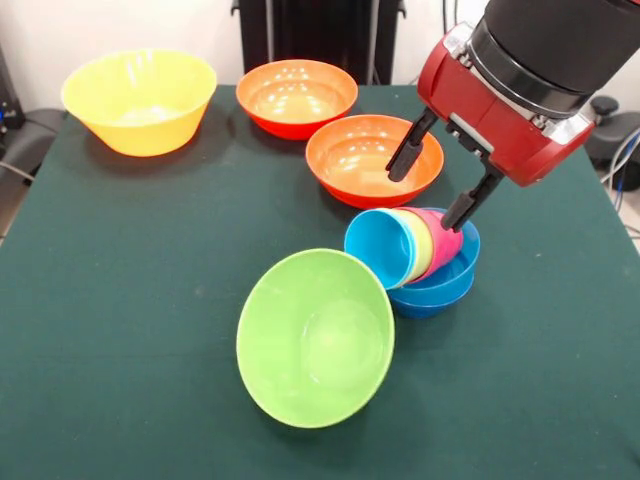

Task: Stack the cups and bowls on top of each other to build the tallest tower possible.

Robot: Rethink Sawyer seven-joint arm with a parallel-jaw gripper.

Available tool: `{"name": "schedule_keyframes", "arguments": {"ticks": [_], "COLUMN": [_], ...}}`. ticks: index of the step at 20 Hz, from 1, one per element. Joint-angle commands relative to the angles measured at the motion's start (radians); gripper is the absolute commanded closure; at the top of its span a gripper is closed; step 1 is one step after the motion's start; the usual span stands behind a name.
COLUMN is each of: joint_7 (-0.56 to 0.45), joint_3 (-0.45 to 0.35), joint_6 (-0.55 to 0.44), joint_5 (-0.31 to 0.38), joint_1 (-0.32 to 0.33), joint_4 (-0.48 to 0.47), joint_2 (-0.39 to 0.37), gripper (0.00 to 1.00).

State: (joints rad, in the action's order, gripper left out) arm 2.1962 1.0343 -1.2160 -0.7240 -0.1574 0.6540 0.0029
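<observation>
Three cups: a light blue (380,247), a translucent yellow (420,243) and a red-pink ribbed plastic tumbler (443,240), nested into one another and lying tipped on their side, mouths toward the lower left of the frame.
Cup support: the nested cups rest in two stacked small glossy blue bowls (440,288), right of centre; the tilt suggests they toppled rather than seated upright.
Claw: the black two-fingered claw (438,185) on the red arm head hangs open and empty, one finger over the nearer orange bowl, the other just above the red-pink tumbler's base. Judged purpose: to right or re-grip the tipped cups.
Lime green bowl: large glossy plastic bowl (315,338), lower centre, tilted with its opening toward the camera, its rim near the light blue tumbler; contact cannot be told.
Orange bowls: two glossy bowls, one upper centre (296,97), one (355,160) just below and right of it, upright, not yet stacked.
Yellow bowl: large, upright (139,100), upper left.
Surface: dark green cloth (120,300).
Progress: judged early; the tower is low and leaning.
</observation>
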Motion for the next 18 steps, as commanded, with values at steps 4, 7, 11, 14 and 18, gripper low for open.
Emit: {"name": "schedule_keyframes", "arguments": {"ticks": [4, 7, 11, 14, 18], "joint_7": [0.037, 0.035, 0.036, 0.036, 0.032], "joint_3": [-0.138, -0.137, -0.137, -0.137, -0.137], "joint_6": [-0.018, -0.021, -0.021, -0.018, -0.016], "joint_5": [0.061, 0.062, 0.060, 0.061, 0.061], "joint_1": [0.011, 0.012, 0.015, 0.015, 0.018], "joint_4": [0.019, 0.017, 0.011, 0.012, 0.009], "joint_2": [-0.008, -0.009, -0.005, -0.006, -0.005], "gripper": [0.00, 0.00, 0.00, 0.00, 0.00]}}
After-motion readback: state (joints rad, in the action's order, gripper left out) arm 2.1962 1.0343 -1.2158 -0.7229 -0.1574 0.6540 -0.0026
